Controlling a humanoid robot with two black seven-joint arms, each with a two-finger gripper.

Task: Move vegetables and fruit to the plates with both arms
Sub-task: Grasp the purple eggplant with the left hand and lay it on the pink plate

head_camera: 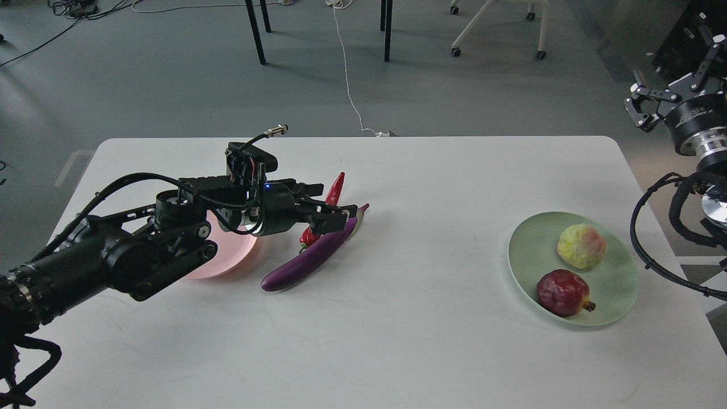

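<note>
Left end effector hangs open over the red chili pepper above the purple eggplant on the white counter, beside the pink plate. Both fruits sit on the green plate. Right end effector hangs released.

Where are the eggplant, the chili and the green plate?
eggplant point(301, 262), head view, middle of its purple body.
chili point(336, 188), head view, upper red part near the tip.
green plate point(616, 284), head view, bare right inside.
</note>
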